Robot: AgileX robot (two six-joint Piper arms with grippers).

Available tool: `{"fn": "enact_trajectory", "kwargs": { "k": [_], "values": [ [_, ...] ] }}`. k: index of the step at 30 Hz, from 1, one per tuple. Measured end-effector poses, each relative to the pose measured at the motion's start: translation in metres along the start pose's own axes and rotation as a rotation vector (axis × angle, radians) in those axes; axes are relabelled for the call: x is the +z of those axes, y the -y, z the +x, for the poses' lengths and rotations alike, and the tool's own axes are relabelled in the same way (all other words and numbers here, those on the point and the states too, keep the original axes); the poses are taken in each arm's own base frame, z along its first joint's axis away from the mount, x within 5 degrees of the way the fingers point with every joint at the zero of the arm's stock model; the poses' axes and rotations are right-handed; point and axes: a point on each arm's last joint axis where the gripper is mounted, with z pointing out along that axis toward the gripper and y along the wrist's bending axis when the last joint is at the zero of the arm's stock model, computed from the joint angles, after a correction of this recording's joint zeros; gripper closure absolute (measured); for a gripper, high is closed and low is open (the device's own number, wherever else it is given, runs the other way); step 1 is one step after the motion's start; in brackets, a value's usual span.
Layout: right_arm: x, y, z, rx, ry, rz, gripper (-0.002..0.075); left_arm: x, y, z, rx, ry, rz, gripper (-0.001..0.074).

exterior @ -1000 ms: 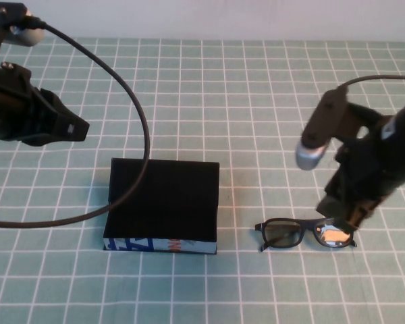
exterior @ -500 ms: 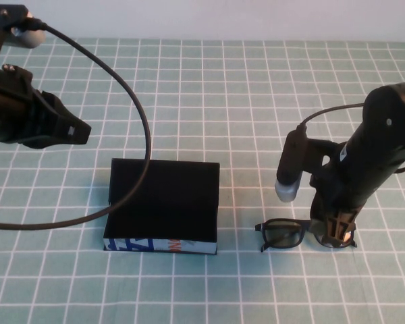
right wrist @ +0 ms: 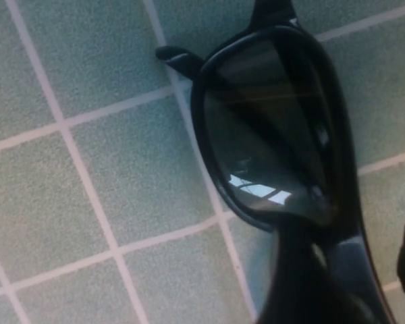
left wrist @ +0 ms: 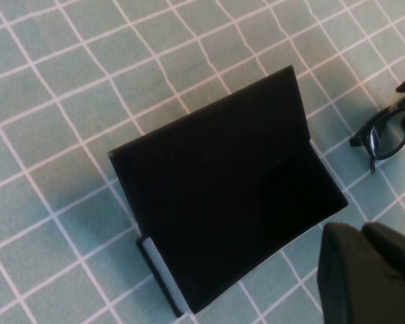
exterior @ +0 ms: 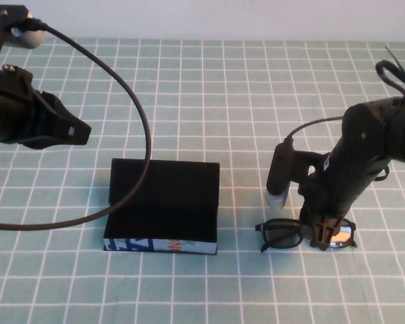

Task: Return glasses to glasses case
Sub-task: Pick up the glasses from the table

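The black-framed glasses (exterior: 283, 233) lie on the green checked cloth, right of the glasses case (exterior: 163, 202), lenses up. The case is a flat black box with a blue patterned front side; in the left wrist view the case (left wrist: 223, 202) stands open and has nothing in it. My right gripper (exterior: 326, 233) is down on the glasses near their bridge, open, one finger on each side of the frame. Close up, the glasses (right wrist: 270, 135) fill the right wrist view, with the frame between my right gripper's (right wrist: 358, 277) fingers. My left gripper (exterior: 74, 131) hovers shut at the far left, beyond the case.
A black cable (exterior: 138, 115) loops from the left arm across the case's back left corner. A small grey-tipped camera module (exterior: 279, 177) hangs on the right arm just above the glasses. The checked cloth (exterior: 209, 81) covers the whole table.
My right arm has swung left and come down onto the glasses, and its jaws have widened. The left arm, the case and the glasses have stayed put.
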Motion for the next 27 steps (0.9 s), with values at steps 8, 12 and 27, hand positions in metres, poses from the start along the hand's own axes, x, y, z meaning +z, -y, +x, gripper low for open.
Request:
{"fn": "enact_trajectory", "kwargs": {
  "k": [8,12,27],
  "values": [
    [0.011,0.0,0.001,0.004,-0.023,-0.03,0.0478,0.0,0.0,0.0,0.0,0.0,0.0,0.0736],
    [0.01,-0.002,0.002,0.004,-0.034,-0.049,0.0604,0.0,0.0,0.0,0.0,0.0,0.0,0.0736],
    [-0.049,0.011,-0.042,-0.008,0.104,-0.082,0.0683,0.0,0.0,0.001,-0.002,-0.007,0.005,0.0736]
  ]
}}
